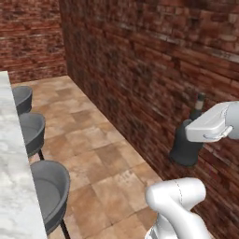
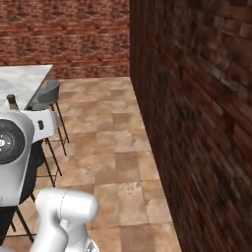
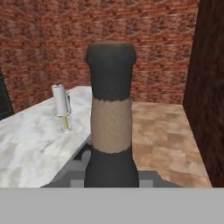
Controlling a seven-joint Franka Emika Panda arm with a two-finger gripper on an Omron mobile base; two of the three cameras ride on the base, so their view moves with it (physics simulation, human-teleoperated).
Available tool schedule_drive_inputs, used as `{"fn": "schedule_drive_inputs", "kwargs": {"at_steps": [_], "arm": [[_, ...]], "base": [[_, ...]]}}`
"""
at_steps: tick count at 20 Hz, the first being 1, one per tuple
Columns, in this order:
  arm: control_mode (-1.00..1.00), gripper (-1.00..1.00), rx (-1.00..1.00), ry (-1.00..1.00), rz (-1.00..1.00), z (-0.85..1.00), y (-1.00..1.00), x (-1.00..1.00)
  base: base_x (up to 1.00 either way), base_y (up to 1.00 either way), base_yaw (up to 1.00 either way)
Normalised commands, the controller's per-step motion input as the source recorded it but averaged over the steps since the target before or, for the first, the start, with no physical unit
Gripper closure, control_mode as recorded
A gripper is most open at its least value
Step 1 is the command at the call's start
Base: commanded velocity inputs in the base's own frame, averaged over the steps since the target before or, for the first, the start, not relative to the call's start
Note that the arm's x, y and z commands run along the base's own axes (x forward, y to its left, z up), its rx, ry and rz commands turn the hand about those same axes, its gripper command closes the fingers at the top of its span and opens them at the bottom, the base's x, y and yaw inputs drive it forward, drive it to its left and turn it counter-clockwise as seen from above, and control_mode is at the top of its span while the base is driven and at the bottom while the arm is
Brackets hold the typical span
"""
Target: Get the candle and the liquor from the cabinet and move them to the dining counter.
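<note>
Liquor (image 3: 111, 122) fills the hand view, its neck rising toward 12 o'clock, clamped in the closed gripper (image 1: 198, 133) and carried in the air. Likely glass: heavy, slick, breakable; hold low on the neck. Counter (image 3: 30, 144) lies at 9 o'clock.

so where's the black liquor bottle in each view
left base view: squat black liquor bottle at right, below the white hand
right base view: just its stopper and neck at left edge
hand view: neck fills the centre
shared landmark: white veined marble counter
</note>
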Motion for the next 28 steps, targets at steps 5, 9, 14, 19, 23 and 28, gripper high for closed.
{"fn": "schedule_drive_inputs", "kwargs": {"at_steps": [5, 9, 14, 19, 23, 28], "arm": [[1.00, 1.00, 0.00, 0.00, 0.00, 0.00, 0.00, 0.00], [1.00, 1.00, 0.00, 0.00, 0.00, 0.00, 0.00, 0.00], [1.00, 1.00, 0.00, 0.00, 0.00, 0.00, 0.00, 0.00], [1.00, 1.00, 0.00, 0.00, 0.00, 0.00, 0.00, 0.00], [1.00, 1.00, 0.00, 0.00, 0.00, 0.00, 0.00, 0.00], [1.00, 1.00, 0.00, 0.00, 0.00, 0.00, 0.00, 0.00]], "base": [[0.78, -0.10, 0.28], [0.77, -0.10, 0.28], [0.76, -0.12, 0.27], [0.74, -0.12, 0.29], [0.69, -0.13, 0.35], [0.64, -0.13, 0.41]]}}
